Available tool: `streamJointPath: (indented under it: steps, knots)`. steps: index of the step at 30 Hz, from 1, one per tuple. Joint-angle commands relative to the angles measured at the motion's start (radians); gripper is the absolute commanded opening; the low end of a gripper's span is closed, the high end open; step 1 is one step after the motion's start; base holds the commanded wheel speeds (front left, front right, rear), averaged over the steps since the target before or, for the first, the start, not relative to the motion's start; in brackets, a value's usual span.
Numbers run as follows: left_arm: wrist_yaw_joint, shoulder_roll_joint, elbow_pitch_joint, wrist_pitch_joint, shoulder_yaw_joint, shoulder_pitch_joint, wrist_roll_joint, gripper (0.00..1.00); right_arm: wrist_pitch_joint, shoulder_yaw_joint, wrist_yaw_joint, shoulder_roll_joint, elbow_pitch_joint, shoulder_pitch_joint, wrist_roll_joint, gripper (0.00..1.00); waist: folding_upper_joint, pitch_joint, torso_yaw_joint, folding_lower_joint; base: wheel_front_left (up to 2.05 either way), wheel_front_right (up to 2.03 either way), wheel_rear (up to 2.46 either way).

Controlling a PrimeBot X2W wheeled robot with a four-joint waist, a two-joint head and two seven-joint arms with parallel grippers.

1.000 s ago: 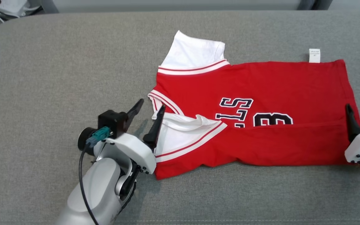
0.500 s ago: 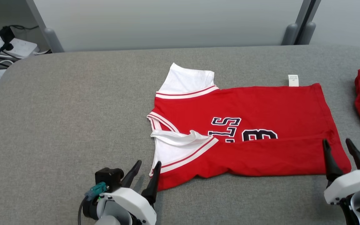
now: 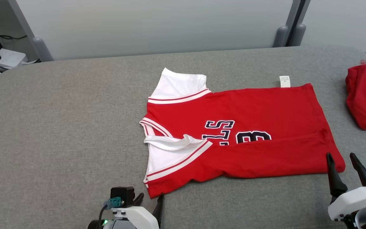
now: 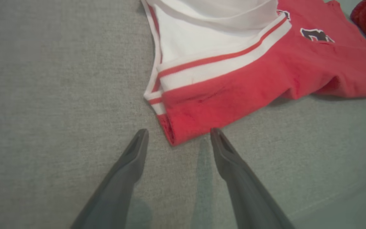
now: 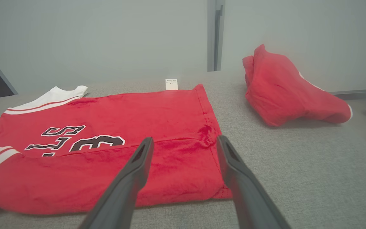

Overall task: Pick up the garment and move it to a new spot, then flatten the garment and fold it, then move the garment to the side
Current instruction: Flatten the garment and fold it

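Head view: found the red jersey (image 3: 259, 108) spread across the middle of the grey tabletop (image 3: 59, 127). Its near long edge was folded up over the lower part of the black lettering. White sleeves lay toward the left, and a small white label (image 3: 284, 81) poked out at the far edge. Saw the left gripper (image 3: 150, 196) at the bottom edge, tips at the jersey's near left corner. Saw the right gripper (image 3: 340, 156) at the lower right, tips by the near right corner. Noted a second red garment (image 3: 365, 95) bundled at the right end, apart from the jersey.

Left wrist view: found the left fingers (image 4: 129, 165) spread wide and holding nothing, with the red-and-white corner just beyond the gap between the tips.

Right wrist view: found the right fingers (image 5: 132, 178) likewise wide apart and empty, framing the folded near right corner. They were not touching the cloth.
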Motion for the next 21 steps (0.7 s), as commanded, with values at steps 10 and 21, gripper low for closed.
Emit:
streamJointPath:
  steps: [10,21]
  knots:
    - [0.012,0.001,0.049,-0.005,0.0,-0.076,-0.034,0.39,-0.013,0.018,0.001,-0.033,-0.032,-0.006,0.001,1.0,-0.0001,0.023,-0.011,0.0,0.0,0.0,0.0]
    - [-0.024,0.015,0.099,-0.008,-0.028,-0.103,-0.036,0.0,0.019,0.015,0.001,-0.038,0.049,-0.021,0.052,1.0,-0.0001,0.032,0.0,0.0,0.0,0.0,0.0]
